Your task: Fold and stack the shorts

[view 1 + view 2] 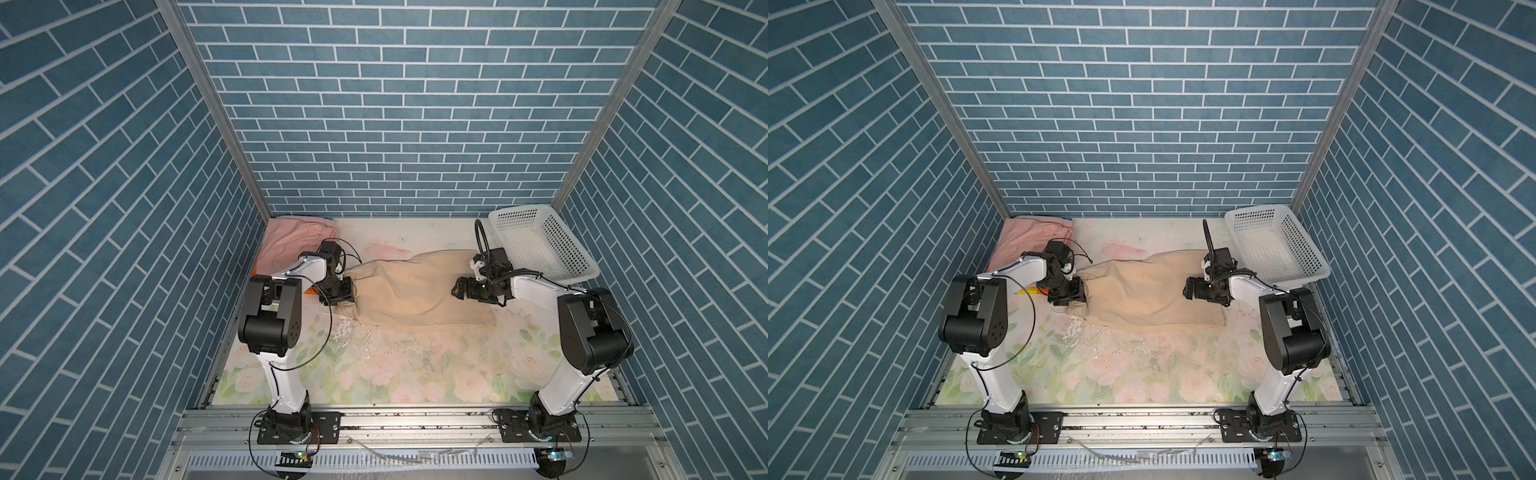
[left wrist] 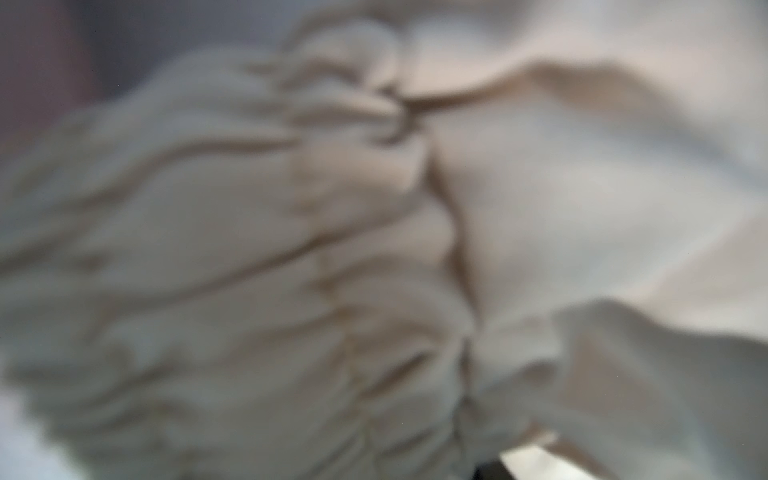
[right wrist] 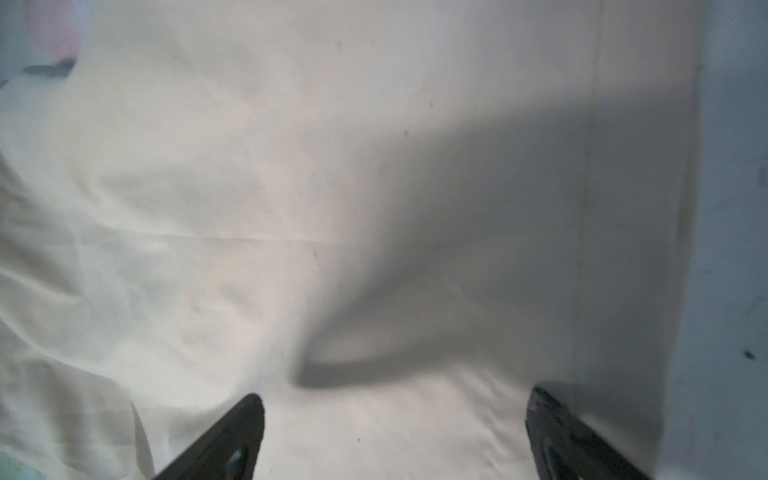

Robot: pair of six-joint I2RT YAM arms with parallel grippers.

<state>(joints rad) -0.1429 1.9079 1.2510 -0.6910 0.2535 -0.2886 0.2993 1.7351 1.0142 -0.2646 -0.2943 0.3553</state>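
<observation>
Beige shorts [image 1: 415,291] on floral table [image 1: 415,365]; right fingers [image 1: 458,289] spread wide above, left fingers [image 1: 341,300] at bunched waist, state unclear.

No legible txt, labels or nos. anywhere.

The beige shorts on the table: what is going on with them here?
Two robot arms are working on the beige shorts, spread out in the middle. The left gripper is down at the bunched waist end; whether it has closed is unclear. The right gripper hangs open over the other end. The pink shorts lie in the far left corner.
</observation>
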